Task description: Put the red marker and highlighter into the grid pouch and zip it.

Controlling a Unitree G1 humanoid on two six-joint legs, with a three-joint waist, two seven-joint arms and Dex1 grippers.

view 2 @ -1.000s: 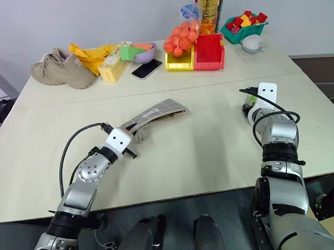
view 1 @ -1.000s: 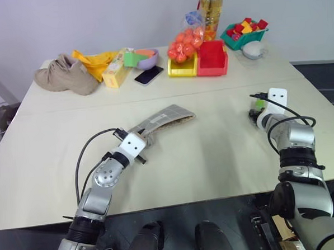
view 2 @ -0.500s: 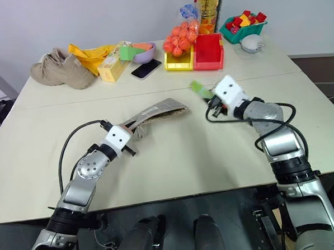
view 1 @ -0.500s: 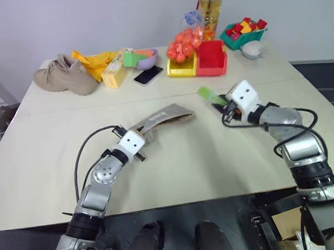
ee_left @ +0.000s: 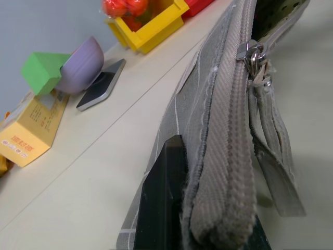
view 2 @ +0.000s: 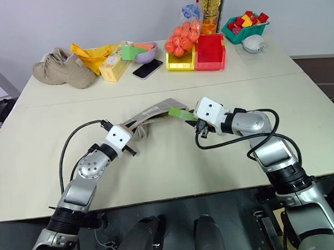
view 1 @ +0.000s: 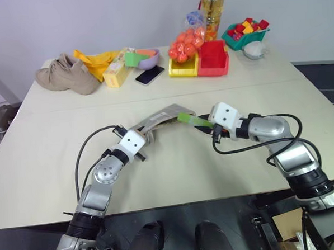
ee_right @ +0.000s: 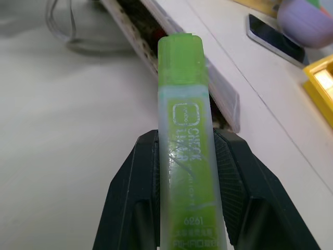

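Note:
The grid pouch lies mid-table, grey with white lines, its near end lifted. My left gripper is shut on that end; in the left wrist view a black finger presses the fabric beside the zip and its metal pull. My right gripper is shut on the light-green highlighter, gripping its pale barrel between both fingers. The highlighter's green end points at the pouch's open far edge, just short of it. The red marker is hidden.
Along the table's far side stand a beige shoe, yellow cloth, yellow box, purple bowl, phone, yellow bin, red bin, a bag of oranges and a green bin of blocks.
My right arm swung in from the table's right side with the highlighter, rolling its wrist, and now holds it at the pouch's open end. The left gripper and pouch stayed put.

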